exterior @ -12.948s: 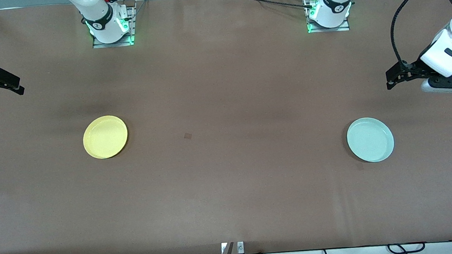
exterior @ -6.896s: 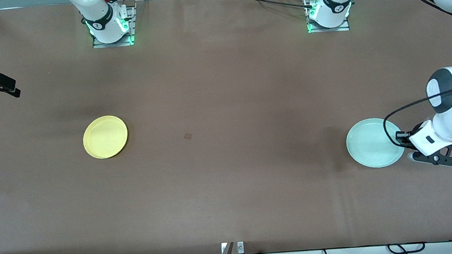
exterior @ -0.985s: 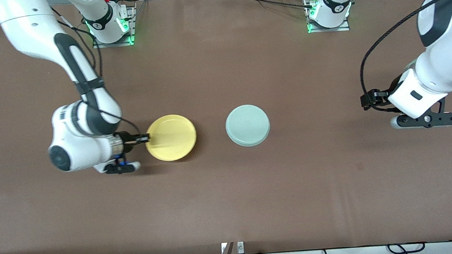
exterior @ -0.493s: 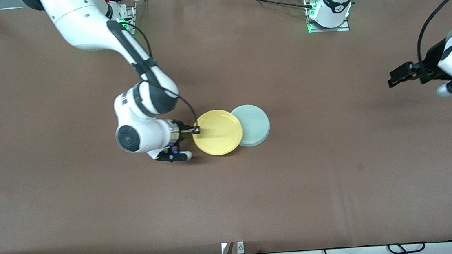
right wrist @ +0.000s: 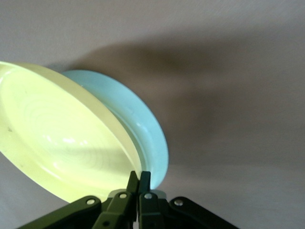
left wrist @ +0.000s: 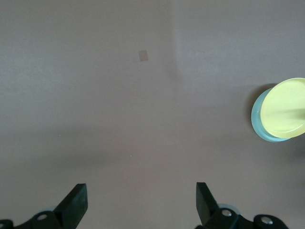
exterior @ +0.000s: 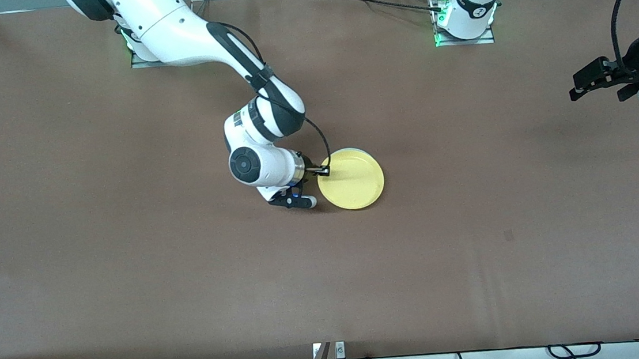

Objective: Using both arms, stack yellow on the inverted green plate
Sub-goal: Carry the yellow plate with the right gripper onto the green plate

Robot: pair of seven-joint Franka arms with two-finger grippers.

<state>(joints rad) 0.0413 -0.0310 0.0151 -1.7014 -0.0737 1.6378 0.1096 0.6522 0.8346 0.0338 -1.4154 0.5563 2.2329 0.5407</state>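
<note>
Since half second ago yellow plate (exterior: 352, 179) carried from beside green plate (left wrist: 259, 125) to over it, nearly covering; only green sliver shows at edge. Yellow: bright, round, shallow, rim up, mid-bench (exterior: 131, 277). Right claw (exterior: 323, 171) clamped shut on yellow rim. Left claw (exterior: 591, 79) withdrawn over left arm's end of bench, fingers (left wrist: 76, 202) wide apart, empty

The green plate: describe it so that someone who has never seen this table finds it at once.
Start at the middle of the brown table, where the right gripper is shut on the rim of the yellow plate. The green plate lies directly under that one, only its edge showing. It is the pale mint one; the plate above it is bright yellow.
</note>
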